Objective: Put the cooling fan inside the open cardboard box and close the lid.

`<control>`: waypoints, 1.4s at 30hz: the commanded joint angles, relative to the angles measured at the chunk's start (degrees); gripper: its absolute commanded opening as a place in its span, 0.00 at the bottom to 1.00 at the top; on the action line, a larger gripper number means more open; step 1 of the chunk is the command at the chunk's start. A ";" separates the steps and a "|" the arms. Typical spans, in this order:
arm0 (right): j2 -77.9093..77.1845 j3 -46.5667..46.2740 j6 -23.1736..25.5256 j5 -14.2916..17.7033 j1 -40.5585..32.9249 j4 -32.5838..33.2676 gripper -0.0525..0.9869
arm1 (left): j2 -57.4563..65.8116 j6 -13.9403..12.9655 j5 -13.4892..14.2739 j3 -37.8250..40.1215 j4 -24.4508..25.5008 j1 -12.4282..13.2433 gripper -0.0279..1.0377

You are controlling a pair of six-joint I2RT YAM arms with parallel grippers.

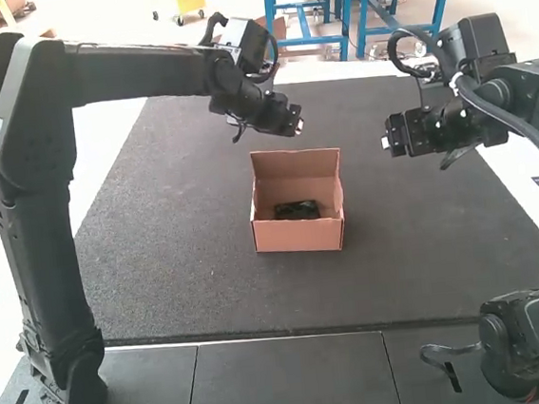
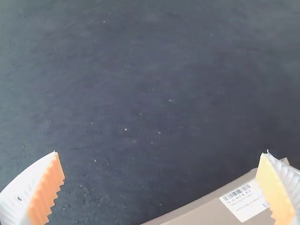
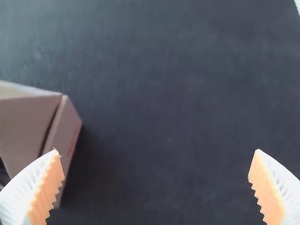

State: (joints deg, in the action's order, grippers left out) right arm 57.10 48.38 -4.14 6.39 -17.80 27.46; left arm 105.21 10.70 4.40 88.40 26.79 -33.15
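An open cardboard box point(image 1: 297, 215) stands on the dark mat, its lid point(image 1: 296, 166) upright at the back. A black cooling fan point(image 1: 296, 210) lies inside it. My left gripper point(image 1: 292, 121) hangs above and just behind the lid, open with nothing between its white ribbed fingers point(image 2: 42, 190); the labelled lid point(image 2: 225, 208) shows below it. My right gripper point(image 1: 390, 137) hovers to the right of the box, a little above it, open and empty; the box's corner point(image 3: 56, 126) lies beside one of its fingers point(image 3: 40, 187).
The dark mat point(image 1: 177, 230) covers most of the table, with free room on all sides of the box. Blue metal frames point(image 1: 327, 5) stand beyond the far edge.
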 commanded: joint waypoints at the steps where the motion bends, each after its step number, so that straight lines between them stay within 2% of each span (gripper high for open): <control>1: 0.29 0.14 -0.16 -0.59 0.93 -0.48 0.92 | 0.26 -0.33 -1.15 1.78 0.81 -0.96 0.94; 11: 0.29 0.75 -0.16 -0.86 0.93 -0.57 0.92 | 0.17 1.08 -2.82 0.02 6.79 -2.36 0.94; 18: 0.20 1.10 -0.16 -0.86 0.93 -0.13 0.92 | 0.00 1.08 -3.35 -3.23 7.58 -3.42 0.94; 24: 0.03 0.75 -0.16 -0.86 0.93 -0.22 0.92 | -0.35 1.08 -3.96 -6.31 7.67 -5.61 0.94; 32: -0.06 -0.04 -0.25 -1.21 2.42 -0.48 0.92 | -0.44 1.08 -4.93 -10.35 5.73 -7.20 0.94; 38: -0.06 0.05 -0.25 -1.73 3.48 -0.48 0.92 | 0.00 0.99 -4.40 -14.48 1.25 -7.28 0.94; 42: 0.03 0.14 -0.25 -1.73 3.48 -0.48 0.92 | 0.17 0.90 -4.14 -16.51 0.46 -7.28 0.94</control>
State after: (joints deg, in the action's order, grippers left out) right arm 57.08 48.25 -4.14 5.32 -15.18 27.35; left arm 105.21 11.40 0.80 73.89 27.09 -39.88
